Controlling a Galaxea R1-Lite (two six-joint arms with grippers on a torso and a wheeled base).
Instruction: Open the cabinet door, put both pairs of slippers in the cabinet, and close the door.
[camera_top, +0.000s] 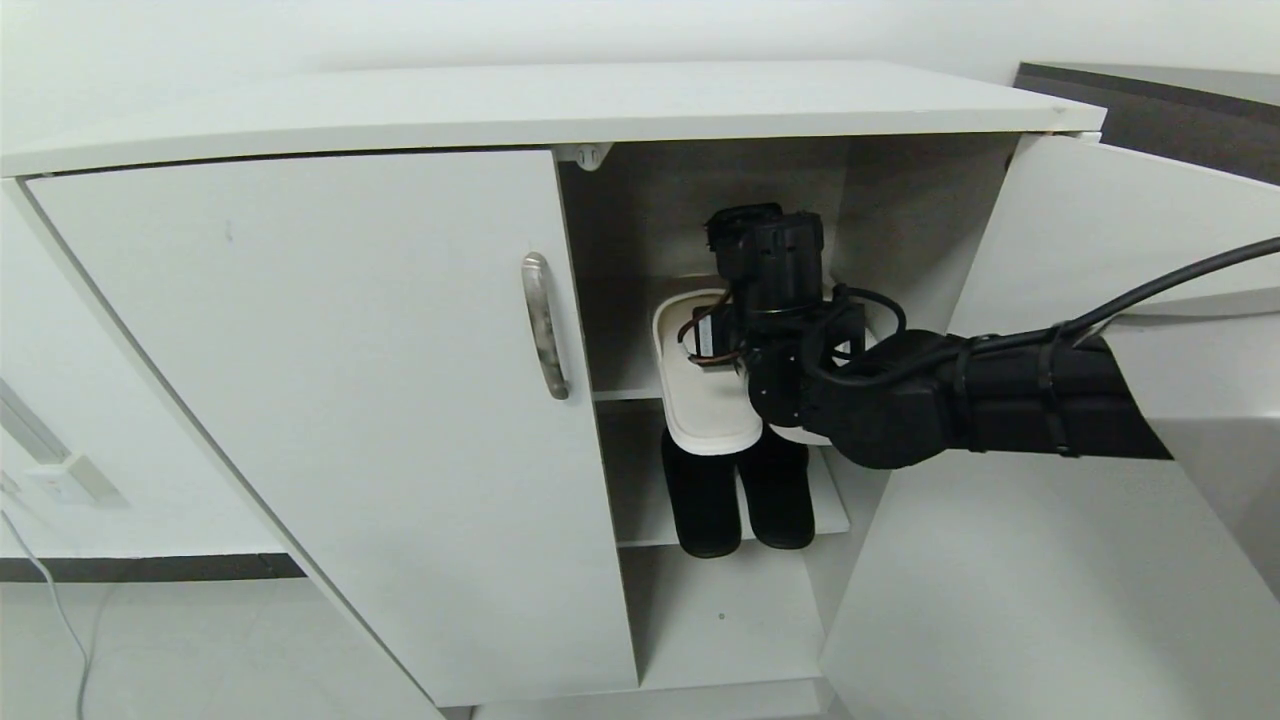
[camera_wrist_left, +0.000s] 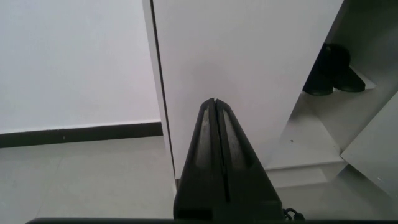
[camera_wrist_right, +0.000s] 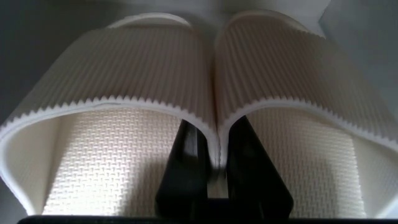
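The right door (camera_top: 1050, 600) stands wide open at the right of the head view, so the opening step is done. The black slippers (camera_top: 740, 500) already sit side by side on a lower shelf (camera_top: 830, 520), just below the middle of that frame, with their ends hanging a little over the shelf's front edge. The white slippers (camera_top: 705, 400) are in the cabinet (camera_top: 300, 400) opening at frame centre, directly above the black pair and level with the next shelf up. I cannot tell whether they rest on it.

What seems left is to set the white pair down, let go, draw the arm out and shut the door.

The right pincer (camera_wrist_right: 216, 143) has one finger inside each white slipper and pinches their two touching straps together between the fingers. The left pincer (camera_wrist_left: 214, 109) is pressed together and holds nothing. It hangs outside the cabinet, in front of the closed left door, well apart from both pairs.
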